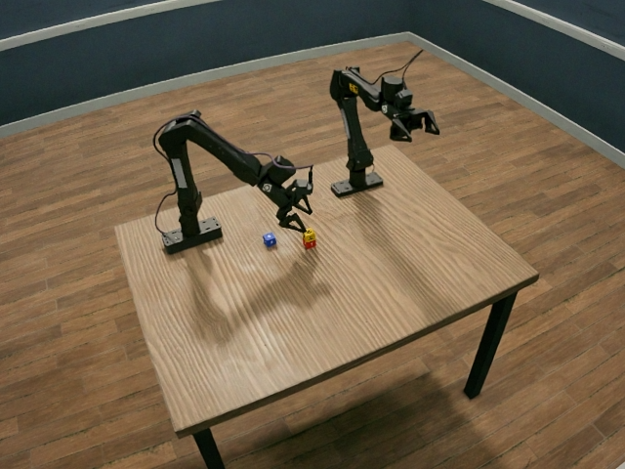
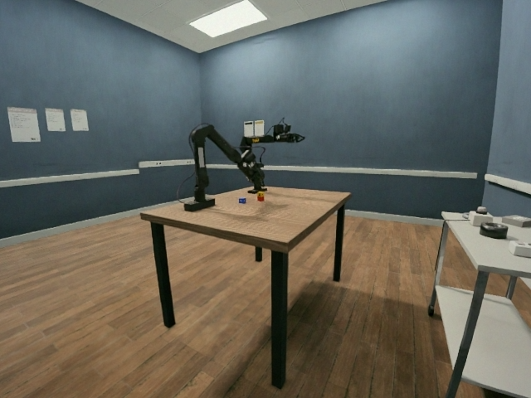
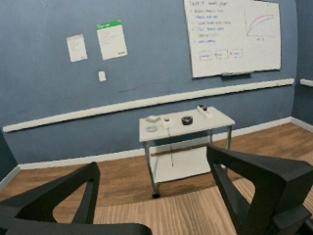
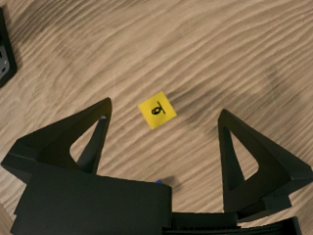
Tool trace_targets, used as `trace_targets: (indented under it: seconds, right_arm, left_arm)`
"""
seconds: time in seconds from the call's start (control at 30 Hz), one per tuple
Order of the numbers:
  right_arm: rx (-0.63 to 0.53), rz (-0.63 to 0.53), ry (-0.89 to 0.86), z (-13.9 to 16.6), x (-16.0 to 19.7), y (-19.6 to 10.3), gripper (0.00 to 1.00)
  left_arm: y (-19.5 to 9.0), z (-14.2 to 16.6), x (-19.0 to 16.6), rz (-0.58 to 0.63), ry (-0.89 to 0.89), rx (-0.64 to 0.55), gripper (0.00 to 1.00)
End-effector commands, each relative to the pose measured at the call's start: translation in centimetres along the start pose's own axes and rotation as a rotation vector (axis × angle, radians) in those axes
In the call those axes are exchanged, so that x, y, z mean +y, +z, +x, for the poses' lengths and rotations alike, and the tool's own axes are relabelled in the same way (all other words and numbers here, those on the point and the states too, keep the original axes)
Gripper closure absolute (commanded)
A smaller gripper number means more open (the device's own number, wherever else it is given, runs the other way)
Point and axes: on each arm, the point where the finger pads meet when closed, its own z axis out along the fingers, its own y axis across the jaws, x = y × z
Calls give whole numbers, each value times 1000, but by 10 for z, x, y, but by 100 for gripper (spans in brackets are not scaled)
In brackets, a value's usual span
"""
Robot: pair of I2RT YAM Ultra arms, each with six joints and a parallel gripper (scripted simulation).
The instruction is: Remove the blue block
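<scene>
The blue block (image 1: 270, 239) lies flat on the table, apart from the tower, to its left in the top view. The tower is a yellow block (image 1: 309, 234) on a red block (image 1: 309, 244). My right gripper (image 1: 296, 221) is open and empty, tilted down just above and behind the yellow block. In the right wrist view the yellow block (image 4: 156, 110) shows from above between the spread fingers. My left gripper (image 1: 414, 126) is open and empty, raised high past the table's far edge. In the left wrist view its fingers frame only the room.
Both arm bases (image 1: 191, 236) (image 1: 355, 186) stand at the table's far side. The blocks also show small in the exterior view (image 2: 242, 200) (image 2: 260, 196). A white cart (image 2: 489, 252) stands off the table to the right.
</scene>
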Motion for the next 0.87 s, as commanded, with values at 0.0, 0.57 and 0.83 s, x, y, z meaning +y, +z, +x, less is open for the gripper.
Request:
trace_targets:
  seconds: [0.0, 0.57, 0.83]
  right_arm:
    - [-41, -3, 3, -12, -2, -3, 0]
    - [-41, -3, 3, -12, -2, -3, 0]
    - [-41, -3, 3, -12, -2, -3, 0]
  left_arm:
    - [4, 0, 5, -17, -12, -9, 0]
    - [1, -4, 3, -11, -12, -18, 0]
    - [1, -4, 3, -11, -12, -18, 0]
